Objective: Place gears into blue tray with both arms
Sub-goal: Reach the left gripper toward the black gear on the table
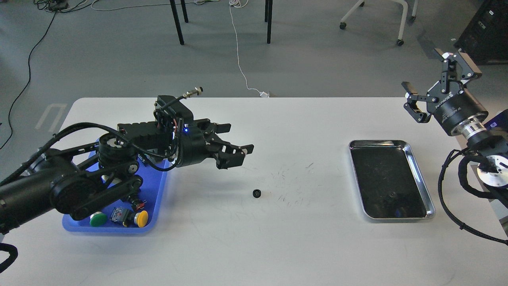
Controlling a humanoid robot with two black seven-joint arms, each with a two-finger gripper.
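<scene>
Two gears are in sight: one gear (256, 193) lies alone on the bare white table (254, 246), near the middle and just beside a patch of fine dark scratches, and a second gear (393, 194) sits faintly visible on the dark bottom of the silver metal tray (420, 167) towards the right. The blue tray (158, 198) stands at the left of the table, partly hidden under the left arm (59, 186), with a green push-button (98, 219) and a yellow push-button (141, 218) lying in its near end. The left gripper (238, 153) hangs over the table between the blue tray and the loose gear, above and to the left of it, its fingers parted and holding nothing. The right gripper (430, 85) is raised off the right edge of the table, well apart from the metal tray, its fingers spread wide and empty. Beyond the table the floor is grey, with a white cable (238, 51) running across it to the far table edge, black cables (27, 67) at the left, dark furniture legs (177, 24) and the castors of a white chair base (401, 24)
</scene>
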